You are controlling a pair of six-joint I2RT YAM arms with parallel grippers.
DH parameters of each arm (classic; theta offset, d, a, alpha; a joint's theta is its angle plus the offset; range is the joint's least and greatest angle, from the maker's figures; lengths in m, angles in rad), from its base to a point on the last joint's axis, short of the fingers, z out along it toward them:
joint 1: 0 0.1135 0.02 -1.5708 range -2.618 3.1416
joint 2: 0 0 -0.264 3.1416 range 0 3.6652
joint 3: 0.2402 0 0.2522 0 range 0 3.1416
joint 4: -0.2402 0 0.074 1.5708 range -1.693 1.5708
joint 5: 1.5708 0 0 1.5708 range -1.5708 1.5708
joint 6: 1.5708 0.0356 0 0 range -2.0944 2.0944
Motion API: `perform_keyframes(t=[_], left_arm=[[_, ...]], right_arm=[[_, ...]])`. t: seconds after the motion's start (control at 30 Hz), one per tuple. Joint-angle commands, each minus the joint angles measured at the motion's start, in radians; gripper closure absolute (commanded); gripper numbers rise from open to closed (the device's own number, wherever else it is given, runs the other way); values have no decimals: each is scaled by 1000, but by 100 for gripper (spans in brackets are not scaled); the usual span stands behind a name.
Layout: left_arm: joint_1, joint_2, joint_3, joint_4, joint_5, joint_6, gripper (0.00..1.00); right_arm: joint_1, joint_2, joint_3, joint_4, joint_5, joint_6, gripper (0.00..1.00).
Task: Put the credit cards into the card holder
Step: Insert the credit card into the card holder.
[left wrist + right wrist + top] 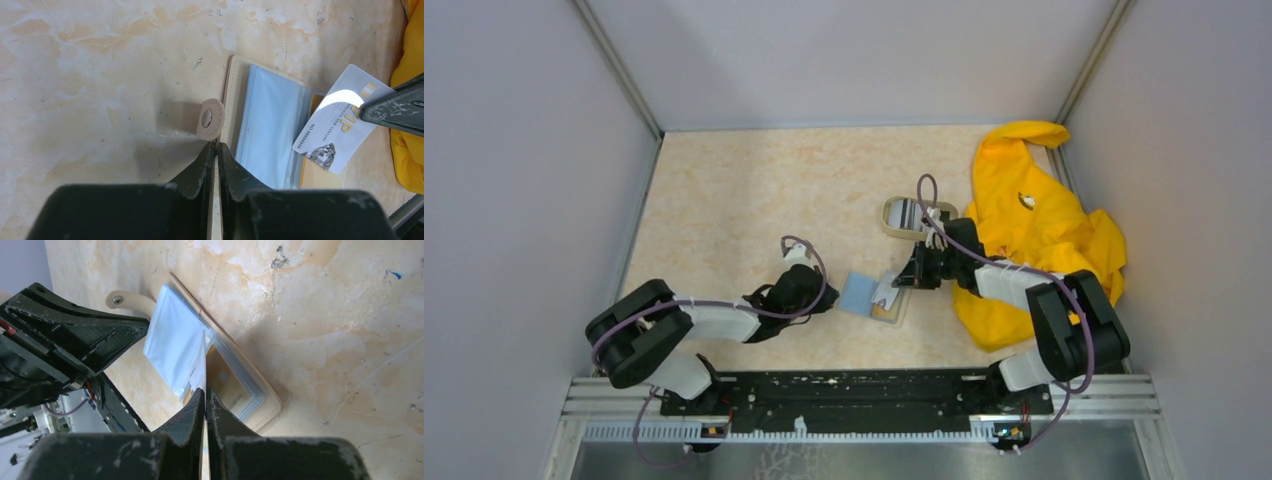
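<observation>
The card holder (860, 293) lies open on the table, tan outside with light blue sleeves (267, 132) inside and a snap tab (210, 119) sticking out. My left gripper (217, 146) is shut on the holder's left cover edge; from above it (832, 301) is at the holder's left side. My right gripper (205, 391) is shut on a white and grey credit card (337, 122), seen edge-on (202, 362), tilted over the holder's right half (245, 390). More credit cards (907, 212) stand as a striped stack in an oval dish.
The oval beige dish (892, 228) sits behind the holder, close to my right arm. A big yellow cloth (1034, 230) covers the right side of the table. Grey walls enclose the table on three sides.
</observation>
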Motion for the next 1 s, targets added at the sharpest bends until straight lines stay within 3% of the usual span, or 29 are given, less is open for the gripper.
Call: perform_keyframes(t=[0.0, 0.33, 0.53, 0.97], left_arm=[[-6, 38, -29, -81, 63, 8, 88], [-5, 50, -36, -60, 94, 0, 89], [-5, 33, -50, -70, 83, -4, 89], [-6, 12, -57, -60, 92, 12, 88]], right_arm=[[0, -1, -27, 136, 40, 94, 100], [0, 102, -48, 208, -42, 218, 100], [-1, 59, -122, 260, -20, 277, 100], [60, 155, -67, 231, -80, 231, 100]])
